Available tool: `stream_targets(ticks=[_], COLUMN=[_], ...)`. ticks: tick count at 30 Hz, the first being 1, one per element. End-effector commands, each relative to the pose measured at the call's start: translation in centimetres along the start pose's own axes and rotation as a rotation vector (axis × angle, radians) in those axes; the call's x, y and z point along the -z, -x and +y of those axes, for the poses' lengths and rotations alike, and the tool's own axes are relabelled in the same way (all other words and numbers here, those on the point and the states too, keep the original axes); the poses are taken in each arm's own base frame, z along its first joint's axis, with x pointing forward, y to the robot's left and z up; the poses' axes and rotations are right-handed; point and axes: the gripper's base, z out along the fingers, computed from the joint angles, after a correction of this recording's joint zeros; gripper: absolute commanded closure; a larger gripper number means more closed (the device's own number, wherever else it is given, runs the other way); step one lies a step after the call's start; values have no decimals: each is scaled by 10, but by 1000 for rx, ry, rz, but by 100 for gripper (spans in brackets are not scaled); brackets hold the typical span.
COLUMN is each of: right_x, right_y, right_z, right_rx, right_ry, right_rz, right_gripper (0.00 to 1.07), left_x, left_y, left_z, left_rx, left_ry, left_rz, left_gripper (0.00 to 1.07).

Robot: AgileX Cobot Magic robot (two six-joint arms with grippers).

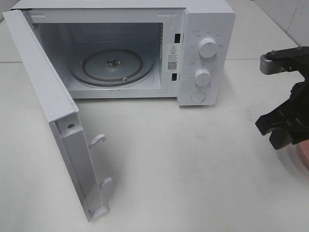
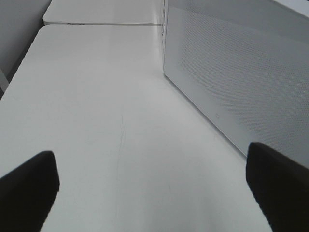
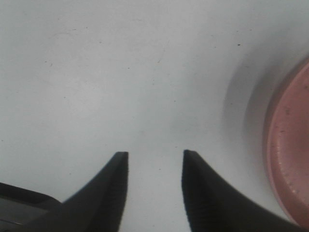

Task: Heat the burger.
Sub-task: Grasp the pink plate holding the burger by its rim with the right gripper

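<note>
The burger is out of view in every frame. My right gripper (image 1: 282,131) hangs over the table at the right edge, beside a round pink plate (image 1: 302,155). In the right wrist view its fingers (image 3: 112,188) stand apart with only bare table between them, and the gripper (image 3: 154,154) is open and empty, with the pink plate (image 3: 292,145) just off to one side. My left gripper (image 2: 149,151) is wide open and empty over bare table next to the microwave's open door. It does not show in the exterior view.
The white microwave (image 1: 203,53) stands at the back, its door (image 1: 53,111) swung open to the front left. A glass turntable (image 1: 113,63) lies inside, with nothing on it. Two knobs (image 1: 207,47) are on its right panel.
</note>
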Motion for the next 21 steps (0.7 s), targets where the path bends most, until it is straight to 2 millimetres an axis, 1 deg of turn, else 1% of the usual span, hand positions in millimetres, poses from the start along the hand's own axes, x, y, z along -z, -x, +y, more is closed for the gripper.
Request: stream_targets(ticks=[1,2,3,4,5,6,11,12,13,14,15,16,17,18,19,20,21], right_x=[8,8,8,8,8,8,8,8,8,8,8,8,8,9,9,9,9], right_y=[4,4,4,4,4,4,2,1,1,0,-1,-1,-3,-3,-3,-5,-5], right_z=[-6,-6,-7,-7,-7,-8,-10,-16,-16,-21,-29,-29,-39,-43,-43,-51,-51], right_rx=[45,45,50,55,55,57,69,49,49,29,-3,-3,-18,-38,-38,-55,-55], right_ry=[-52,-52,-58,-65,-65,-66,-85,-96,-96,-100,-110,-110,-118,-122,-122,-126,-126], right_rz=[0,0,0,-1,-1,3,29,37,37,42,51,51,61,62,62,64,64], right_gripper=[30,30,22,6,6,2,4,4,4,4,5,5,6,6,6,7,7], left_x=[2,2,2,2,2,2,2,2,2,2,2,2,2,2,2,2,2], left_y=[-1,-1,-1,-1,-1,-1,-1,-1,-1,-1,-1,-1,-1,-1,-1,-1,-1], left_z=[0,0,0,0,0,0,0,0,0,0,0,0,0,0,0,0,0], left_rx=[2,2,2,2,2,2,2,2,2,2,2,2,2,2,2,2,2], left_ry=[-4,-4,-4,-4,-4,-4,-4,-4,-4,-4,-4,-4,-4,-4,-4,-4,-4], left_rz=[-20,-20,-20,-20,-20,-20,-20,-20,-20,-20,-20,-20,-20,-20,-20,-20,-20], left_gripper=[3,3,3,3,3,3,3,3,3,3,3,3,3,3,3,3,3])
